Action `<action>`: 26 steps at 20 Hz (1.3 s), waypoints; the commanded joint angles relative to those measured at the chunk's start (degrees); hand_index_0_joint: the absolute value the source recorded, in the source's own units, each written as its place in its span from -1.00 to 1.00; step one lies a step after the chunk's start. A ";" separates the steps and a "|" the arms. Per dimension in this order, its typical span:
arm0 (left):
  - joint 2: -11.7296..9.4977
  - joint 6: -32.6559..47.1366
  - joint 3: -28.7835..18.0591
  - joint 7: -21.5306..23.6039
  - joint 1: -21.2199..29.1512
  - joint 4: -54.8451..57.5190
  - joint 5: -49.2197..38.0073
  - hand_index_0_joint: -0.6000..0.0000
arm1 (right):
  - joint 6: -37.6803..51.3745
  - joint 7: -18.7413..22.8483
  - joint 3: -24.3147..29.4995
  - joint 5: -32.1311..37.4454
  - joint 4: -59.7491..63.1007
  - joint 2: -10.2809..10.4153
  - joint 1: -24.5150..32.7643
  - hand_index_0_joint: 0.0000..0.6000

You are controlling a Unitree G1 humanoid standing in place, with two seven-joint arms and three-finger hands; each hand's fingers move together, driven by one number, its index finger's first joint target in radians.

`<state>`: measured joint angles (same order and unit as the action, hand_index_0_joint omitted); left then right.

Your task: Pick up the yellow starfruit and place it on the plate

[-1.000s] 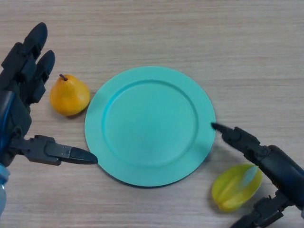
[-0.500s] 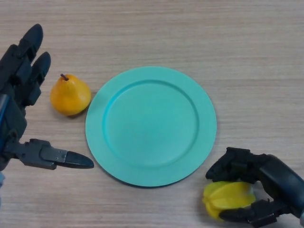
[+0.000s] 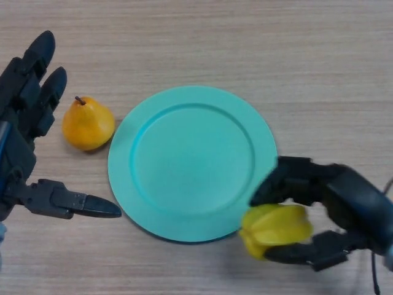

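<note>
Starfruit (image 3: 274,228): yellow, ridged, over teal plate (image 3: 191,161) rim
Right hand (image 3: 331,209): fingers curled around starfruit, hiding part
Left hand (image 3: 24,141): fingers straight, idle

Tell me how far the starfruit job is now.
Done: the right hand is shut on the starfruit. In hand: the fruit is at the plate's lower right rim. Left: set it on the plate and release. The left hand is open by the pear.

Looks like a lab test bench: pale wood-grain surface (image 3: 319,61) with just a teal plate (image 3: 192,163), toy-like pear (image 3: 88,123) beside it.
</note>
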<state>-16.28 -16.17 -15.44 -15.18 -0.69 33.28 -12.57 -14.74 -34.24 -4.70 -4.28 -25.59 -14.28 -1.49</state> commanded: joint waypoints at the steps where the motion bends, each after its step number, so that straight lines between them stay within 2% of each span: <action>1: -1.93 7.35 -4.42 0.54 1.42 2.12 -1.17 1.00 | 8.25 1.54 -0.56 3.79 -1.09 0.79 4.35 1.00; 3: -2.30 7.11 -5.13 0.49 1.70 2.11 -2.38 1.00 | 9.37 3.12 -2.46 1.22 2.94 2.04 8.08 1.00; 4: -2.26 7.95 -5.30 0.77 1.65 1.83 -2.54 1.00 | 11.06 7.49 -3.43 0.22 6.99 2.86 10.94 1.00; 5: -2.26 8.18 -5.31 0.82 1.63 1.66 -2.60 1.00 | 10.97 8.29 -3.35 -0.49 7.66 3.06 11.43 1.00; 6: -2.18 8.89 -5.56 0.95 1.43 1.41 -2.96 1.00 | 9.13 14.31 -4.01 1.13 9.17 3.26 13.55 1.00; 7: -2.16 9.11 -5.67 1.09 1.40 1.32 -3.12 1.00 | 9.79 16.47 -4.43 1.29 10.34 3.31 14.44 1.00; 8: -2.14 9.44 -5.90 1.03 1.09 1.06 -3.34 1.00 | 10.63 20.60 -4.70 -1.69 12.46 3.36 15.59 1.00; 10: -2.46 9.33 -6.55 1.42 1.38 1.23 -3.75 1.00 | 7.30 23.90 -5.95 -2.33 11.89 3.38 16.12 1.00; 13: -2.37 10.36 -6.63 1.97 1.31 1.15 -3.68 1.00 | 1.28 25.09 -8.26 -2.54 10.11 3.39 15.34 1.00; 14: -2.52 9.87 -6.88 1.97 1.28 1.26 -3.95 1.00 | 0.57 25.19 -9.49 -3.30 10.14 3.39 14.52 0.83; 15: -2.52 9.93 -6.89 1.97 1.28 1.23 -3.92 1.00 | 0.51 25.12 -9.56 -3.57 10.09 3.39 14.51 0.50; 16: -2.59 9.83 -6.98 1.94 1.29 1.14 -3.84 1.00 | 0.23 24.84 -9.80 -4.45 9.92 3.39 14.58 0.00; 17: -2.67 9.72 -7.02 1.92 1.31 1.00 -3.67 1.00 | 0.35 24.65 -10.03 -5.46 9.96 3.39 14.64 -0.33; 18: -2.70 9.76 -6.56 2.32 1.54 0.24 -2.17 1.00 | 1.31 24.83 -10.34 -7.67 10.27 3.39 15.04 -0.81; 19: -2.70 9.85 -6.31 2.56 1.70 -0.15 -1.36 1.00 | 1.82 25.06 -10.44 -8.61 10.36 3.39 15.26 -1.00; 21: -2.83 8.72 -5.94 2.93 2.22 -0.01 -1.43 1.00 | 0.37 27.21 -10.08 -7.39 9.50 3.39 15.95 -1.00; 23: -2.44 8.49 -5.09 3.02 1.99 0.07 -1.55 1.00 | -0.70 30.28 -8.90 -3.17 6.95 3.39 16.00 -1.00; 26: -2.64 7.22 -4.64 3.13 2.74 0.06 -2.51 1.00 | -1.47 29.76 -4.23 -0.98 0.51 3.39 14.67 -1.00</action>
<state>-16.57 -14.66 -17.03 -13.91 0.30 30.35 -14.47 -21.81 -5.89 -12.41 -6.63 -21.39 -10.74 11.42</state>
